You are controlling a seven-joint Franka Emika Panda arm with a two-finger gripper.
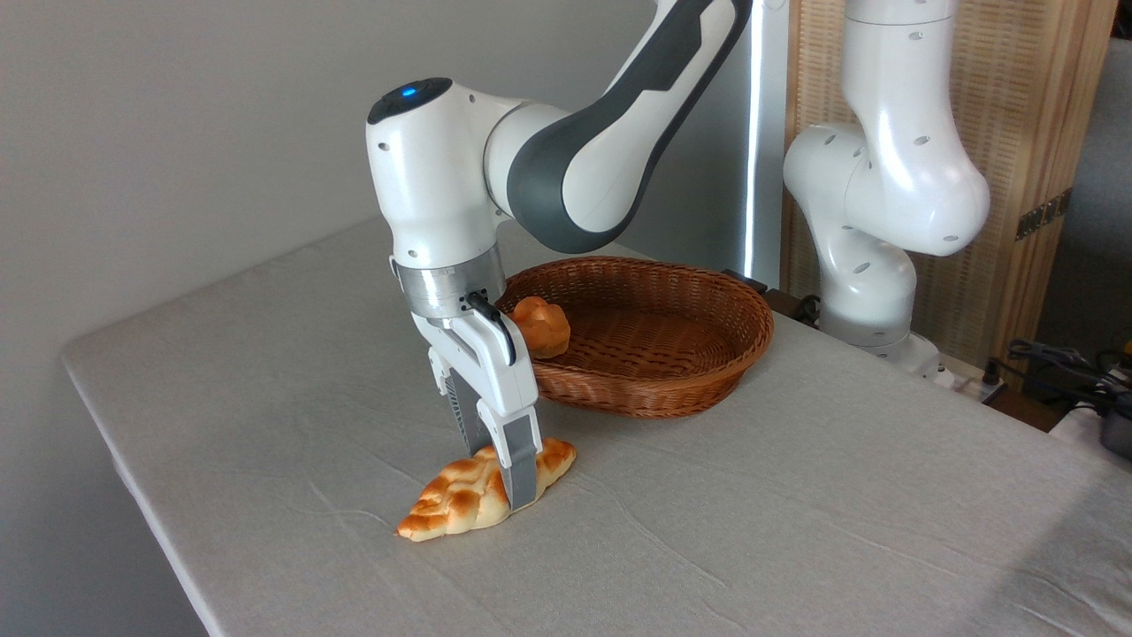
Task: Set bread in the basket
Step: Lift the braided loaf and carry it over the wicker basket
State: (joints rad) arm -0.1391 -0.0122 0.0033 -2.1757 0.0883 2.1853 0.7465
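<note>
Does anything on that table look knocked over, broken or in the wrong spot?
Nothing looks damaged or spilled. The braided bread lies flat on the table outside the basket, with the gripper jaws straddling its right part. A small bun sits at the basket's left end. The cloth shows only light creases.
</note>
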